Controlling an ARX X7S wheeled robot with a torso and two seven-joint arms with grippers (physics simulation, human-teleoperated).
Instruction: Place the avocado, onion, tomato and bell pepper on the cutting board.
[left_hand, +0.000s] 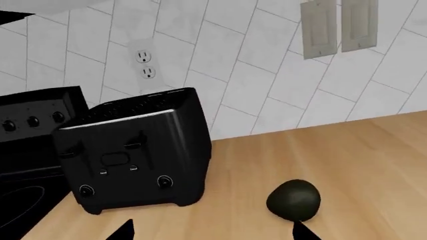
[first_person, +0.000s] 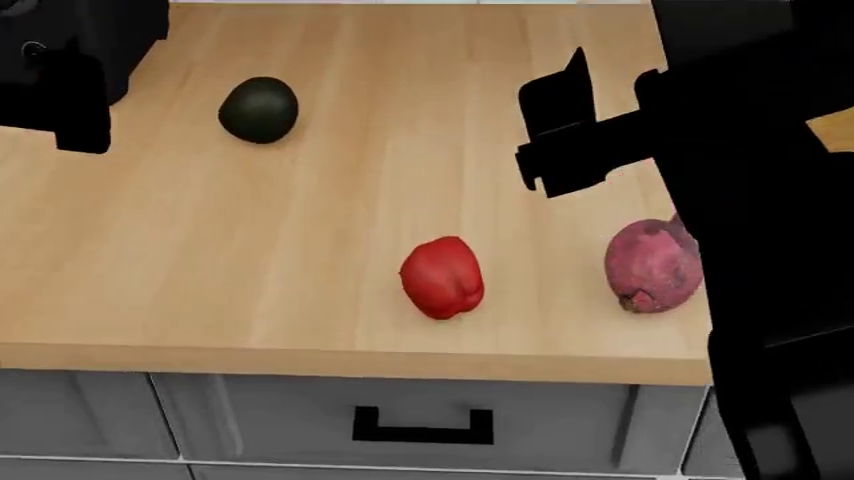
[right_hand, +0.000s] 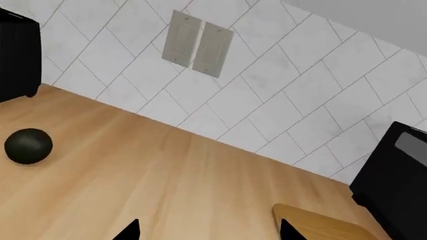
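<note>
I noted both grippers held clear above the counter (first_person: 400, 150), fingers spread and empty, with the avocado (first_person: 259, 109) toward the back edge, the pepper (first_person: 442, 277) and onion (first_person: 653, 265) near the front edge, and only a corner of the board (right_hand: 320, 225) visible.

the avocado (first_person: 259, 109), dark and matte, sits alone toward the back of the worktop (first_person: 307, 250). the bell pepper (first_person: 442, 277), red and lobed, lies near the front edge, with the pinkish-purple onion (first_person: 653, 264) to its right, apart from it. only a rounded corner of the cutting board (right_hand: 313, 225) shows, bare. the tomato is out of view.
</note>
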